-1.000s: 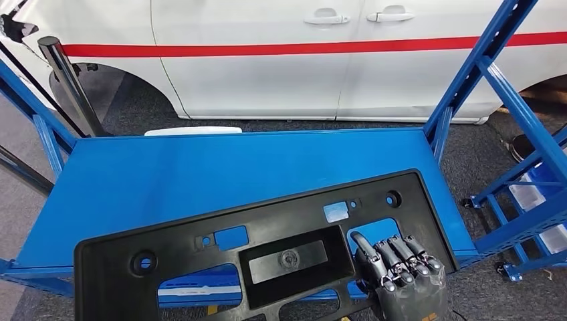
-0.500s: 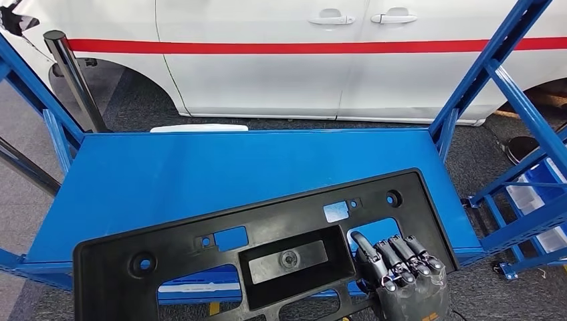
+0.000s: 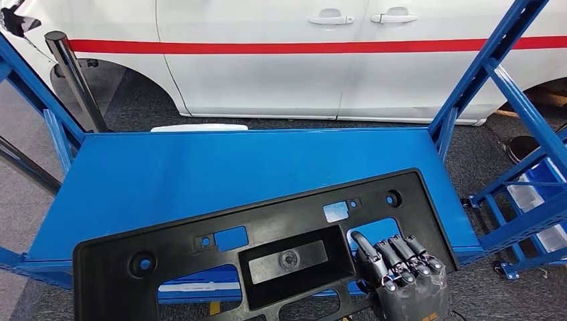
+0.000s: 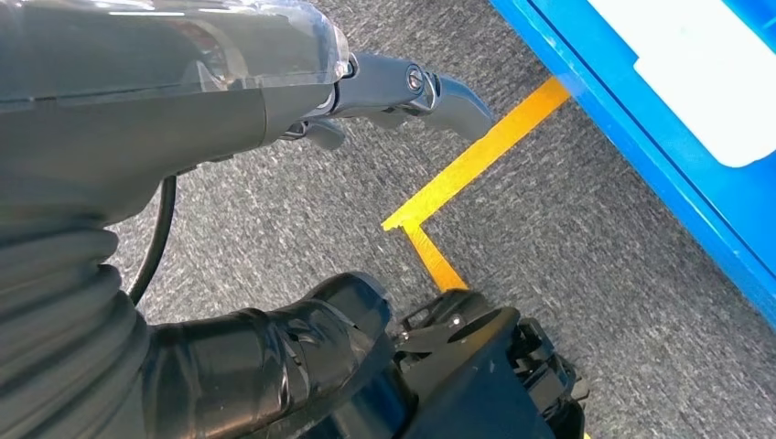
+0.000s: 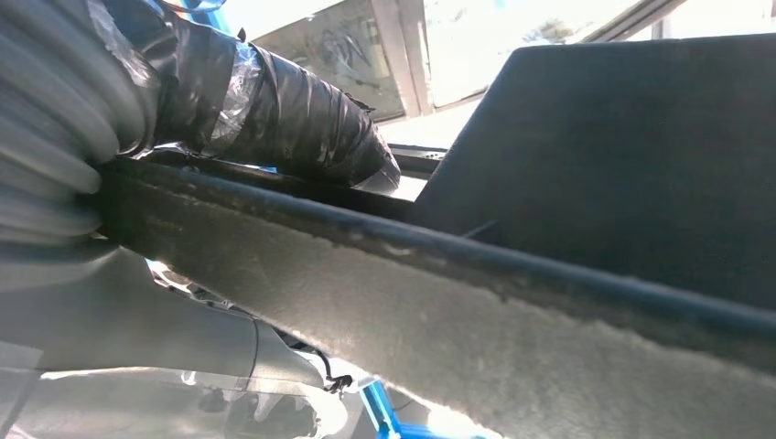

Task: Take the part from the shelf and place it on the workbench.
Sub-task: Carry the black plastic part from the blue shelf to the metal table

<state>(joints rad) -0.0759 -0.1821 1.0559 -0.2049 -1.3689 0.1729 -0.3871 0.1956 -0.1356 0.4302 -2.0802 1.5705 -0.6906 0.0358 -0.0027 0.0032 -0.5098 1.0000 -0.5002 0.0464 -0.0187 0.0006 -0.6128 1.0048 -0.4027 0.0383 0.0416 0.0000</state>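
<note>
Right hand (image 3: pixel 401 277) grips long black plastic panel part (image 3: pixel 267 251) over blue metal shelf (image 3: pixel 200 167); carry step; left hand (image 4: pixel 403 87) state unclear; next: turn toward desk, keeping part level.

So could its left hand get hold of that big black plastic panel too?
Probably not right now: the left hand hangs low over the grey carpet floor, holding nothing, while the right hand grips the black plastic panel above.
</note>
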